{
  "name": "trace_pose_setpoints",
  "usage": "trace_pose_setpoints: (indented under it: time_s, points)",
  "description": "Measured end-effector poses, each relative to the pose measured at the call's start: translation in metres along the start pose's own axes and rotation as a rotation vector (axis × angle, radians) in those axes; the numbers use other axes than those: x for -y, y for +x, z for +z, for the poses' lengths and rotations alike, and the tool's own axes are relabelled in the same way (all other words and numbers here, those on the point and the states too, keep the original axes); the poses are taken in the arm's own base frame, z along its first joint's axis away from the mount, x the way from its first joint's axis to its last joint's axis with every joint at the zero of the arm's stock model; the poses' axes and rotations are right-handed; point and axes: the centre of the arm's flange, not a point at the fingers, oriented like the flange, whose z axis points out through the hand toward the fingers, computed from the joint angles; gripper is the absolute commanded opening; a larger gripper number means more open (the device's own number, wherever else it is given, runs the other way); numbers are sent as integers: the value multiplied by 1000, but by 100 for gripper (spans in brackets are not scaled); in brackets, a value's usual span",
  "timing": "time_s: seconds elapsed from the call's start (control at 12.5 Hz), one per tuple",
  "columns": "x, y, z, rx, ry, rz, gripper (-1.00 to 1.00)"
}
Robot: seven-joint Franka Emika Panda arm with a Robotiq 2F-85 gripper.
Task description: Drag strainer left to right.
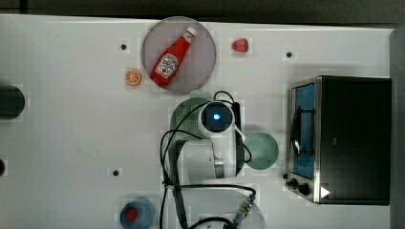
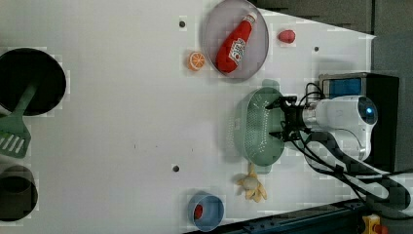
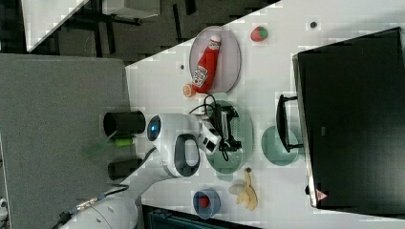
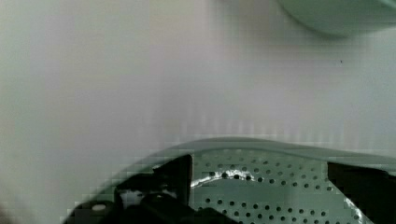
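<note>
The pale mint-green strainer (image 1: pixel 184 117) lies on the white table below the grey plate in the top view, partly under my arm. In the left view the strainer (image 2: pixel 253 131) stands on its long axis, and my gripper (image 2: pixel 281 119) reaches into it from the left view's right. The gripper is open, its two black fingers (image 4: pixel 173 172) spread wide inside the perforated bowl (image 4: pixel 271 196), just behind the rim. Nothing is clamped between them. The right view shows the gripper (image 3: pixel 232 129) over the strainer (image 3: pixel 243 145).
A smaller mint cup (image 1: pixel 261 150) sits between strainer and toaster oven (image 1: pixel 344 138). The grey plate (image 1: pixel 200 71) holds a ketchup bottle (image 1: pixel 172 57). An orange slice (image 1: pixel 133 77), a strawberry (image 1: pixel 239 45), a banana (image 2: pixel 252 187) and a blue bowl (image 2: pixel 207 211) lie around.
</note>
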Motion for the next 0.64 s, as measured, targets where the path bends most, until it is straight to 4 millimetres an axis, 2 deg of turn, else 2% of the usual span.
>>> trace_pose_setpoints:
  time_s: [0.16,0.4,0.64]
  points:
    - [0,18,-7,-9,9,34,100]
    - [-4,44,-7,-18,5,69,100]
    - [1,54,-11,-41,15,30,100]
